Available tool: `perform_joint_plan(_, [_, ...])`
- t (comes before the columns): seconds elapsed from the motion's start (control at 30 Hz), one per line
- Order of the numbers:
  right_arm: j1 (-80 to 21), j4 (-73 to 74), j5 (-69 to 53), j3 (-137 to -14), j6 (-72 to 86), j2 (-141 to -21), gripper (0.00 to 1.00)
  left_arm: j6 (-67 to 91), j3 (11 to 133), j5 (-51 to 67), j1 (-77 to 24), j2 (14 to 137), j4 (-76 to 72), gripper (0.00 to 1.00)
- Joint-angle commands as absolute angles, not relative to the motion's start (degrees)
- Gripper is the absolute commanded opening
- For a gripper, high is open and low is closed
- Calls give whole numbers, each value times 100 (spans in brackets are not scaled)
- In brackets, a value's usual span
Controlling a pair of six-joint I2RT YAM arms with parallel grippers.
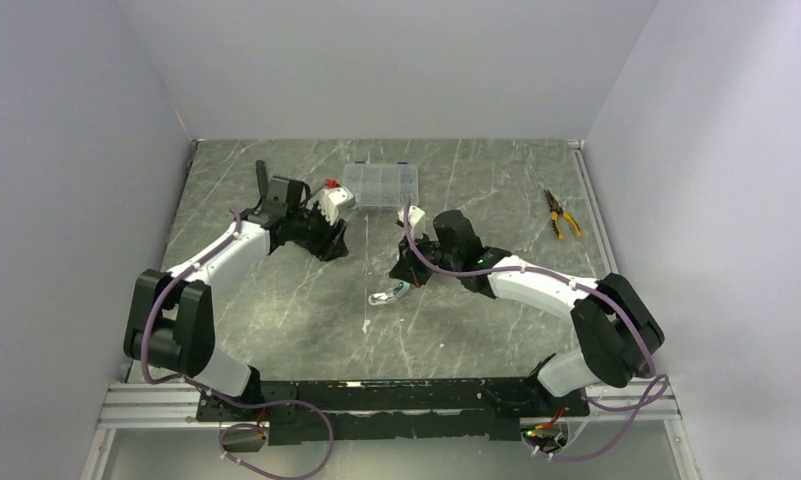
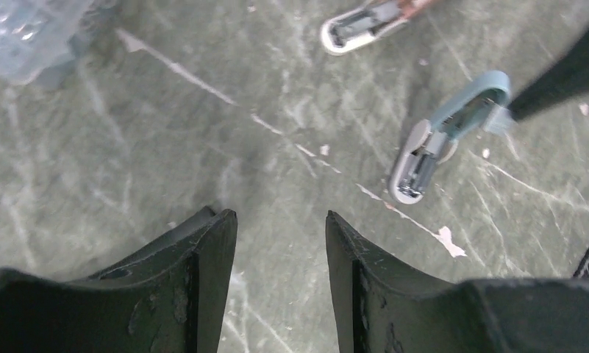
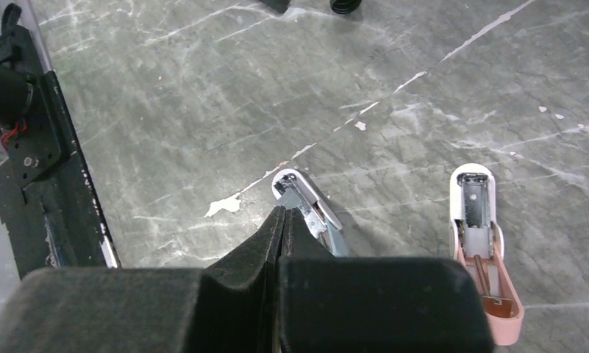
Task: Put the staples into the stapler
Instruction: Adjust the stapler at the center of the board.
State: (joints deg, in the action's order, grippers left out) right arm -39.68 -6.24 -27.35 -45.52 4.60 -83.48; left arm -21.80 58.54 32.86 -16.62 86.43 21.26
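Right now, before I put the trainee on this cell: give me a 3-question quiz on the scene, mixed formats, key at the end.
1. True or false: the left gripper is carrying a staple strip.
2. Pick one. The right gripper's jaws are: A) wide open, B) shut, with the tips down at the blue stapler, C) out of every view.
3. How many mini staplers lie opened up on the table?

Key
1. False. Its jaws are open and empty.
2. B.
3. Two: the blue one and the pink stapler.
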Motion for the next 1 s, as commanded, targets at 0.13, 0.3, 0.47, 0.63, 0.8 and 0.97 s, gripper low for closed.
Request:
perform_joint_plan(0.13, [-3258, -636, -3261, -4518, 103, -7857, 0, -3536, 5427, 4121, -2224, 8507, 2277, 52])
perform_joint_plan(0.3, [-2341, -564, -3740, -4430, 44, -7283, 0, -3855, 5368, 3630, -2956, 8667, 2201, 50])
perform_joint_plan(0.47, [-1826, -484, -3955, -4440, 44, -6997, 0, -3857, 5225, 2855, -3619, 8960, 1896, 46])
perform_joint_plan(0.63, [-1698, -509, -4098, -4424, 44, -6976, 0, -3650, 5260, 2435, -3923, 9216, 1715, 44])
perform_joint_plan(0.8, [-1681, -553, -4139, -4390, 44, -7032, 0, -3459, 5327, 1965, -4190, 9505, 1665, 43])
perform_joint_plan(0.97, [-1652, -558, -4128, -4379, 44, -7038, 0, -3016, 5462, 1610, -4421, 9722, 1768, 34])
